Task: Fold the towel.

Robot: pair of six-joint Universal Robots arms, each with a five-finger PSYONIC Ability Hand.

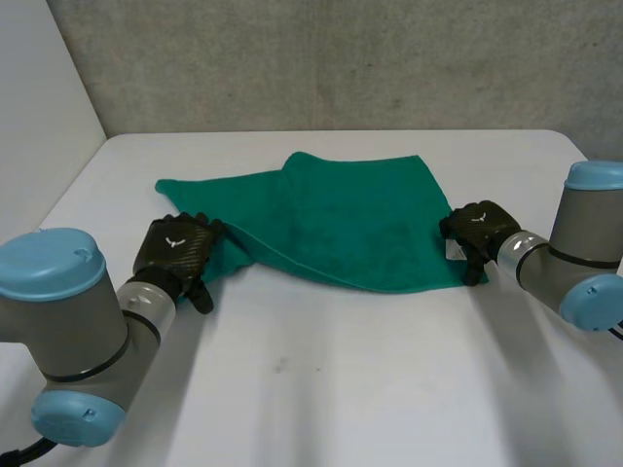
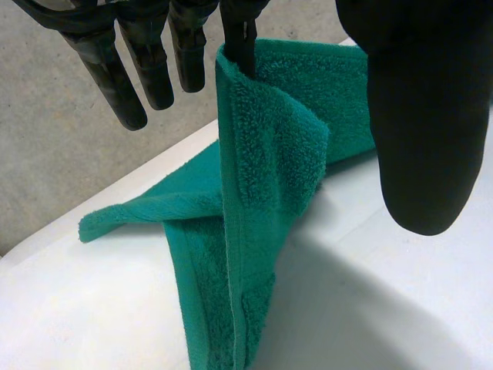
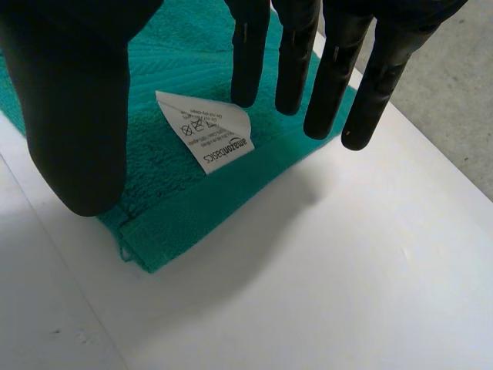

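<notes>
The towel, green and only one, is lying on the white desk between the two robot hands, with its long axis going from one hand across to the other. It is not lying flat: the part toward the left robot hand is rumpled, and one flap is resting over the middle. The left robot hand is sitting at the towel's near corner on its own side. In the left wrist view it is holding that edge up off the desk, the cloth being pinched at one straight finger with the thumb well apart from it, while the other fingers are hanging straight and touching nothing. The right robot hand is hovering at the opposite near corner. Its fingers and thumb are straight and spread, gripping nothing, and the corner is lying flat on the desk just under them. One white label is sitting on that corner, under the palm, between the thumb and the fingertips. I am judging that the coming move is turning on this corner: it is lying directly below the right robot hand, the nearer one, which is needing only to close on it before both hands are carrying the near edge over to the far edge.
</notes>
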